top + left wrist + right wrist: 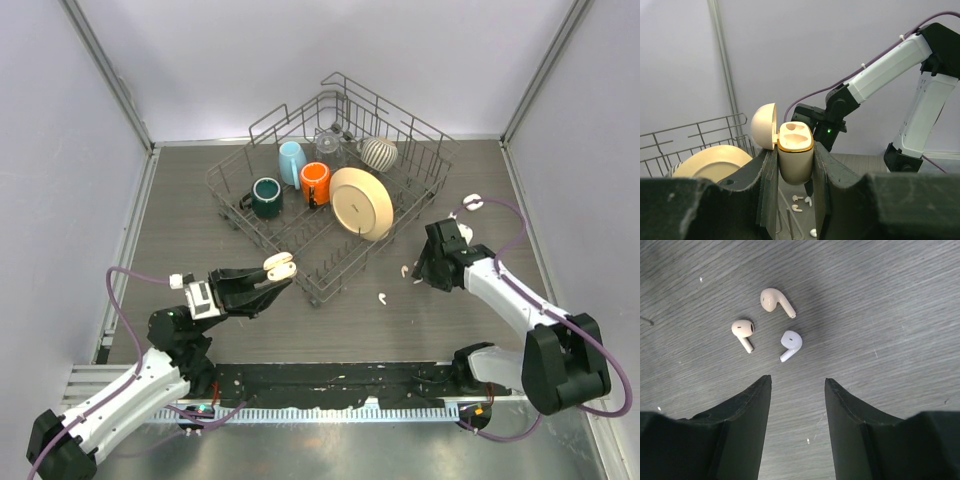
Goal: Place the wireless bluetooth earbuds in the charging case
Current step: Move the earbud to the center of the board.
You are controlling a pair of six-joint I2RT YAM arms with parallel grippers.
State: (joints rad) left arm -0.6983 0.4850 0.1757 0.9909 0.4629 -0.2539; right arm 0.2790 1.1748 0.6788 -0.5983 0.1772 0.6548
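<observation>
My left gripper (272,280) is shut on the cream charging case (280,266) and holds it upright above the table, left of centre. In the left wrist view the case (795,145) sits between my fingers (769,170) with its lid (763,126) hinged open and both sockets empty. Three white earbuds lie loose on the table under my right gripper (797,382), which is open and empty just above them: one (775,300), another (743,330) and a third (790,342). From above, earbuds (404,269) lie by the right gripper (424,270), and one more (383,297) lies further left.
A wire dish rack (240,215) stands at the back centre, holding a cream plate (362,203), an orange mug (316,183), a dark green mug (267,197), a light blue cup (291,162) and a striped cup (379,153). White charging cases lie right of it.
</observation>
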